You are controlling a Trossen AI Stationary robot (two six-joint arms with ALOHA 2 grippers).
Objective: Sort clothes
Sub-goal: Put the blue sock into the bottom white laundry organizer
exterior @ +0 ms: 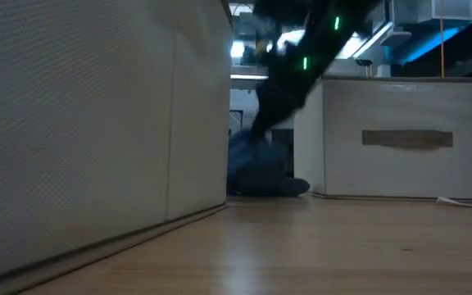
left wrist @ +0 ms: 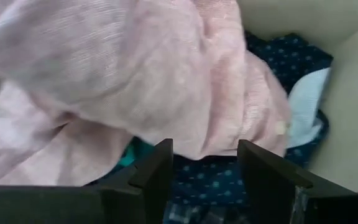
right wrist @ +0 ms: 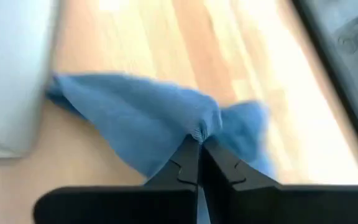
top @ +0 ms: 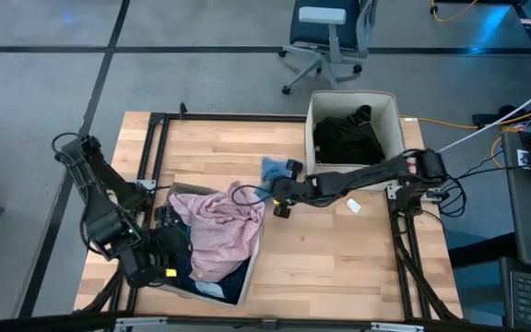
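Observation:
A small blue denim item [top: 272, 169] lies on the wooden table between the two beige bins; it also shows in the low view [exterior: 256, 168]. My right gripper [top: 277, 183] reaches in from the table's right and is shut on it. The near-left bin [top: 247, 277] holds a pink top [top: 219, 226] draped over dark dotted cloth [left wrist: 229, 180], a white cloth [left wrist: 306, 106] and a bit of teal [left wrist: 129, 155]. My left gripper [left wrist: 204, 152] is open and empty above that bin's near left corner [top: 166, 263]. My right gripper pinches a bunched fold [right wrist: 202, 127] near the middle of the blue denim item between its two fingertips [right wrist: 188, 155]. The cloth rises to a peak at the fingers. Its spread parts [right wrist: 104, 102] seem to lie on the table.
The far bin [top: 396, 115] holds black pieces [top: 347, 138]. A small white scrap [top: 353, 207] lies on the table right of centre. Black frame rails [top: 155, 148] run along the table's left and right sides. An office chair [top: 325, 37] stands beyond the far edge.

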